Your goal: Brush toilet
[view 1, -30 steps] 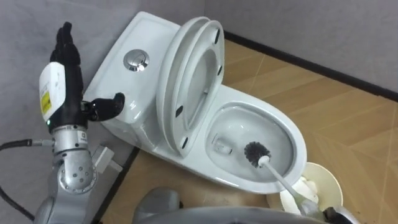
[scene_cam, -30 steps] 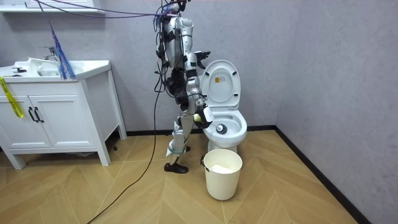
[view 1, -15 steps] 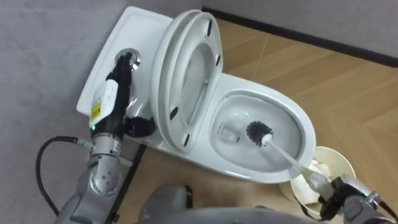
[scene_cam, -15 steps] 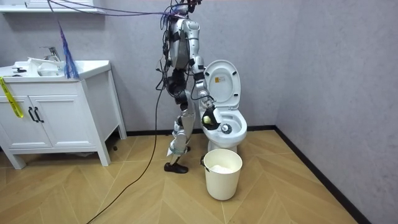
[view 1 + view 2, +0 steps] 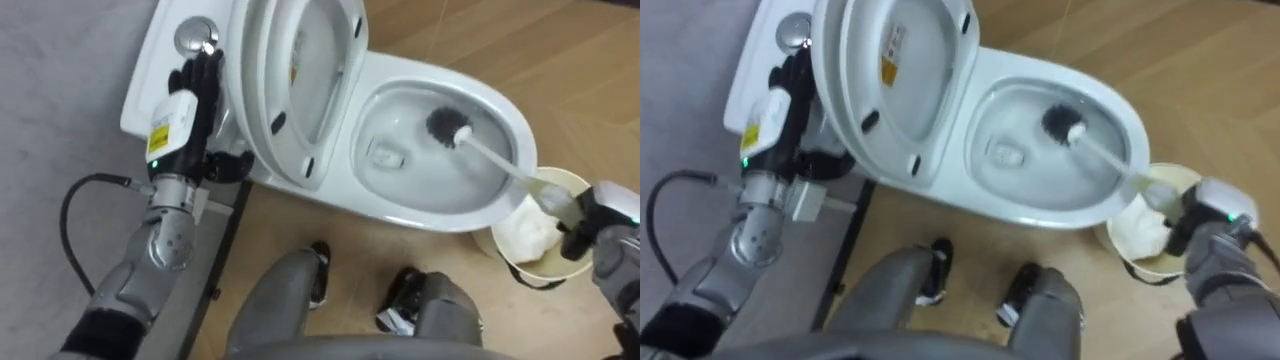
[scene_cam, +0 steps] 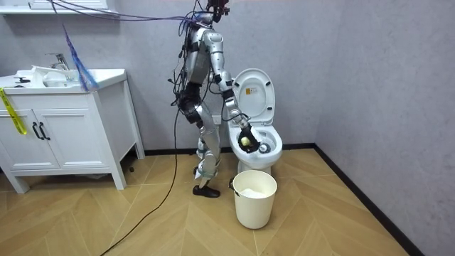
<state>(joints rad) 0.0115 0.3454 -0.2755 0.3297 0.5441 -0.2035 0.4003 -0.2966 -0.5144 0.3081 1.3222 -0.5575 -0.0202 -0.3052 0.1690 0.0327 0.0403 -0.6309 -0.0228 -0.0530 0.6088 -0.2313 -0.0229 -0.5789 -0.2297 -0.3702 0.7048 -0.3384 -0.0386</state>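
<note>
wood floor (image 5: 450, 30) | toilet (image 5: 425, 216) | cream bucket (image 6: 254, 204) beside toilet | white cabinet (image 6: 64, 142)

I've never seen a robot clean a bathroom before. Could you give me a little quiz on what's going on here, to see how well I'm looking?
1. True or false: the toilet lid is shut.
2. Where is the brush head? A) down inside the bowl; B) held high in the air; C) behind the robot's back.
3. Which of the robot's hands grips the brush handle?

Key:
1. False; it stands raised.
2. A.
3. The right hand, its fingers curled round the handle.
</note>
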